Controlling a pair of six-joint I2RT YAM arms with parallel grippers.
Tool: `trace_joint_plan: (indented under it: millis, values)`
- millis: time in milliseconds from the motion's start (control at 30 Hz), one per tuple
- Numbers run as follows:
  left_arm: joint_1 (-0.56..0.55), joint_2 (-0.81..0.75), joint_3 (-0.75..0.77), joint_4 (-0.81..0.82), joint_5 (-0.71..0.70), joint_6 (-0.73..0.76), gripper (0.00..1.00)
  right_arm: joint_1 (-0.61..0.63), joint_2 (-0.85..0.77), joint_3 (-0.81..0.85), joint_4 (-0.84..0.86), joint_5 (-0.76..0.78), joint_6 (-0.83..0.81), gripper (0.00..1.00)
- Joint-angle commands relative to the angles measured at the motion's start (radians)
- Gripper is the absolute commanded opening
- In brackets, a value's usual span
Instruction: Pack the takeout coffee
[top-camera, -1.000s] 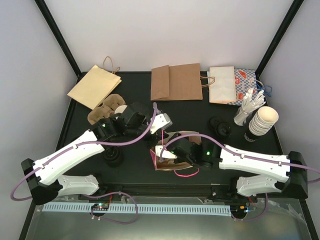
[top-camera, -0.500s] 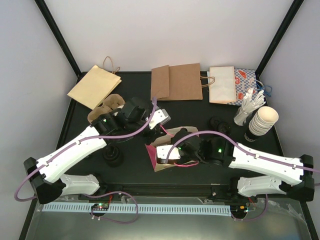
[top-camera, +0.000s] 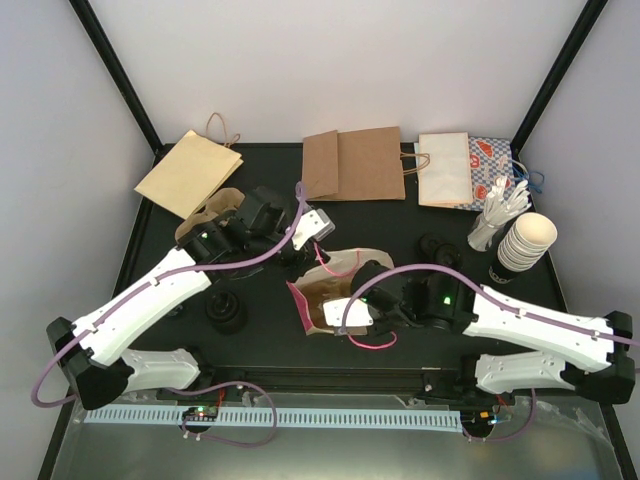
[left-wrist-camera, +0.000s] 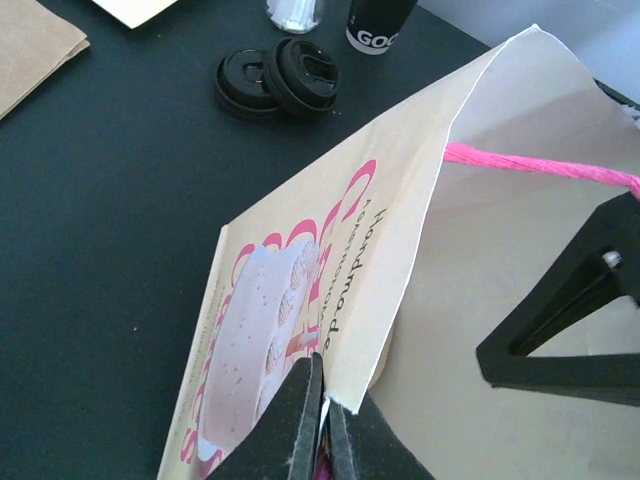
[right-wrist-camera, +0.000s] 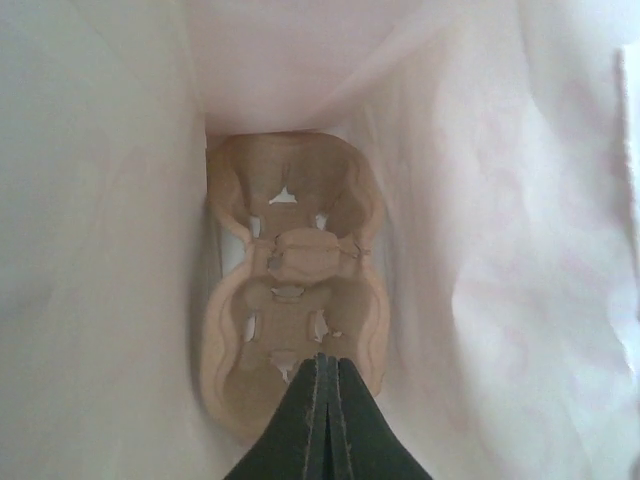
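**Two Arms at an Open Bag, Coffee Cups in Sight**

On the black table (top-camera: 400, 225), a printed paper bag (left-wrist-camera: 330, 290) with pink cord handles stands upright near the middle, mouth facing up. A moulded cardboard cup carrier (right-wrist-camera: 290, 290) sits deep inside it. The left gripper (left-wrist-camera: 322, 400) pinches the far edge of the bag's mouth. The right gripper (right-wrist-camera: 325, 375) reaches inside, fingers (right-wrist-camera: 300, 430) pressed together well above the carrier. The takeout coffee cups stand in a stack at the right.

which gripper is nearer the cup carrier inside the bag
Right. The right gripper is inside the bag with its tips well above the carrier; the left gripper pinches the bag's rim from outside.
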Motion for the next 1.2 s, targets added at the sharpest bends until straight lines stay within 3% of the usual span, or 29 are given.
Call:
trace_joint_plan:
  millis: [0,400,567,733,833,1000,1167]
  values:
    - [0.031,0.012,0.034,-0.002,0.054,-0.024,0.02,0.005,-0.073,-0.012,0.018,0.046,0.014,0.01]
    - [0.038,0.034,0.034,-0.023,0.079,-0.027,0.02,-0.002,-0.161,0.030,0.228,0.253,0.032,0.01]
    - [0.039,0.035,0.042,-0.001,0.050,-0.080,0.02,-0.064,-0.181,0.114,0.251,0.229,0.142,0.02]
    - [0.059,0.052,0.066,0.021,-0.009,-0.202,0.02,-0.165,-0.190,0.178,0.215,0.286,0.483,0.32]
    - [0.076,0.062,0.079,0.028,-0.021,-0.257,0.02,-0.259,-0.166,0.263,0.107,0.316,0.733,0.51]
    - [0.104,0.103,0.084,0.040,-0.005,-0.343,0.02,-0.357,-0.037,0.439,-0.189,0.231,0.945,0.66]
    - [0.129,0.105,0.069,0.061,0.007,-0.475,0.02,-0.398,0.037,0.508,-0.334,0.203,1.047,0.77]
